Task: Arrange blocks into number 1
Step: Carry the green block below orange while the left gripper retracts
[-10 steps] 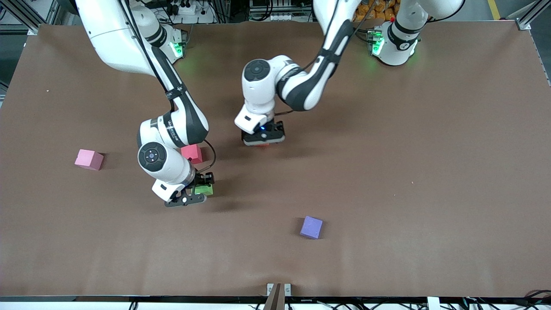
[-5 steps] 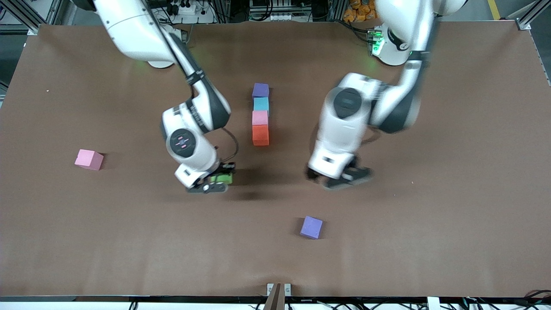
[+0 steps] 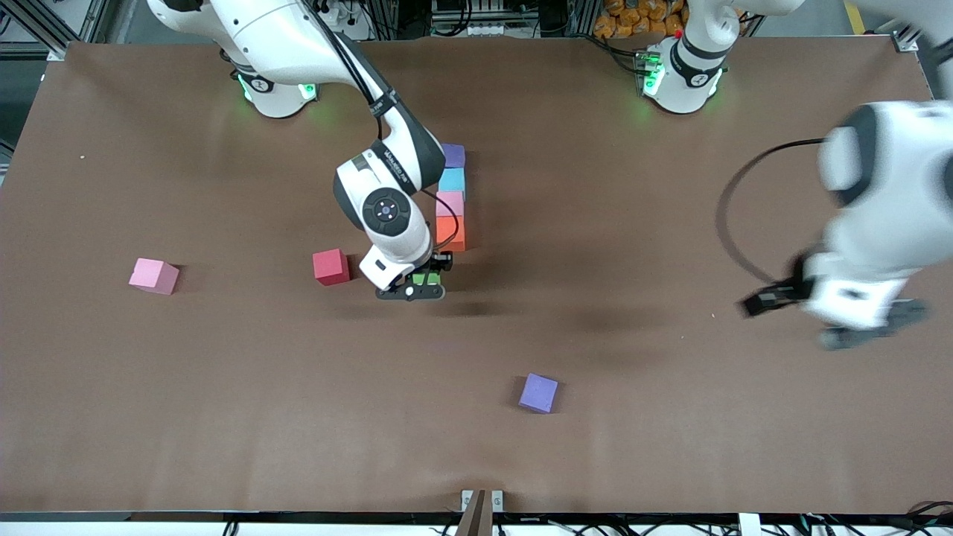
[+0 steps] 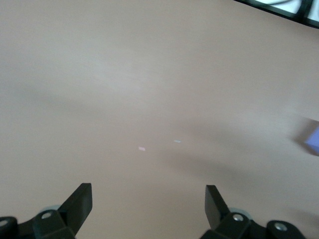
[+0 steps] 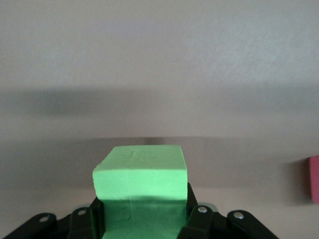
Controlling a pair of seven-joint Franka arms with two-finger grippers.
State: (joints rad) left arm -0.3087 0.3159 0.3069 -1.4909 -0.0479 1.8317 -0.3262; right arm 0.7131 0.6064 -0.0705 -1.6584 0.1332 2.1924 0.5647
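Observation:
A column of blocks lies mid-table: purple [image 3: 453,155], light blue [image 3: 451,179], pink [image 3: 450,203] and orange [image 3: 452,232], touching in a line. My right gripper [image 3: 417,287] is shut on a green block [image 3: 426,279] [image 5: 140,181], over the table by the orange end of the column. Its fingers [image 5: 193,215] clamp the block's sides. A red block [image 3: 330,266] [image 5: 314,179] lies beside it, toward the right arm's end. My left gripper [image 3: 867,333] [image 4: 148,201] hangs open and empty over bare table toward the left arm's end.
A loose pink block [image 3: 154,275] lies toward the right arm's end of the table. A loose purple block [image 3: 538,392] [image 4: 313,142] sits nearer the front camera than the column. The brown table [image 3: 670,447] has wide bare room around them.
My right gripper has carried the green block from beside the red block over to the orange end of the column. My left arm has swung away from the column toward its own end.

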